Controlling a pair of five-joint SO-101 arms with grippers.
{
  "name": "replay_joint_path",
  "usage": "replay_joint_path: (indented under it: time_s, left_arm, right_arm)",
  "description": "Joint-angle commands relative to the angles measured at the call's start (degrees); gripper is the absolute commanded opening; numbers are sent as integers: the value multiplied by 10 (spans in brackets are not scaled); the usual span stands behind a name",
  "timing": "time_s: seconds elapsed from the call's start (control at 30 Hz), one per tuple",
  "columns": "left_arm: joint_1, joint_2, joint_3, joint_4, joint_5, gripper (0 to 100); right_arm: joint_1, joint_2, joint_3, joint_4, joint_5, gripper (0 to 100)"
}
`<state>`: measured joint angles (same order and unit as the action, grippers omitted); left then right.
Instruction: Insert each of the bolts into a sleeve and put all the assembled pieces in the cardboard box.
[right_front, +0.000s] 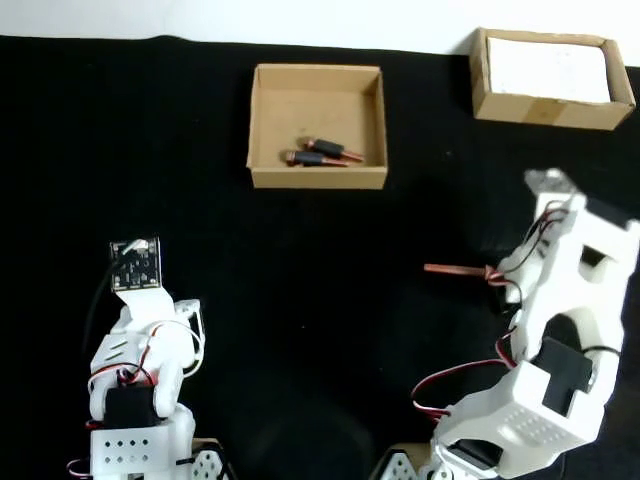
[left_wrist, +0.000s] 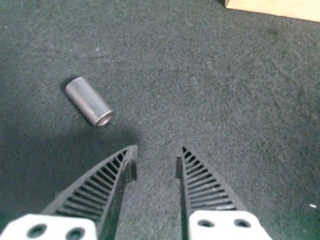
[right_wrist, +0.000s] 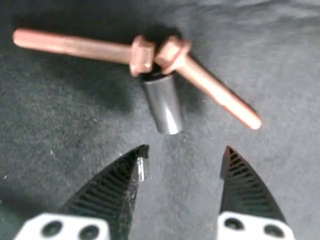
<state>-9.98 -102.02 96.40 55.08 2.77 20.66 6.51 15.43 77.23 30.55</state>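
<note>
Resting inside cardboard box (right_front: 316, 178) are two assembled pieces (right_front: 322, 153); both end effectors (left_wrist: 156, 155) (right_wrist: 186, 150) gape empty

- Black cloth table (right_front: 320, 320) lies bare from 6 o'clock up to the shallow brown cardboard box (right_front: 318, 180) at 12 o'clock.
- 2 sleeved bolts (right_front: 322, 153) fill that box's 5 o'clock side.
- 2 copper bolts (right_wrist: 142, 54) and a dark metal sleeve (right_wrist: 164, 102), at 3 o'clock, block the cloth just ahead of the spread right gripper (right_wrist: 186, 148).

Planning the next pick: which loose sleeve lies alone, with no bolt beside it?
The sleeve in front of the left gripper, alone on the mat. The other sleeve, before the right gripper, has two copper bolts meeting at its far end.
</note>
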Motion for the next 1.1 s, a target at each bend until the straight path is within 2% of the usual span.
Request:
replay_joint_path:
  time_s: [0.0,0.17,0.53,0.8,0.9,1.07]
  left_arm:
    - [-7,5,8,-8,0,143]
    - [-15,5,8,-7,0,143]
    - [-25,5,8,-8,0,143]
    - [-25,5,8,-10,0,143]
    - [-25,5,8,-11,-1,143]
    - [-25,5,8,-11,-1,143]
  right_arm:
    - [-27,0,10,-17,5,213]
    - [-40,31,0,-29,5,213]
    - [-31,206,-152,-22,5,213]
    - [-74,251,-246,22,5,212]
    - [-90,255,-271,46,5,168]
    - [-103,256,-276,49,3,33]
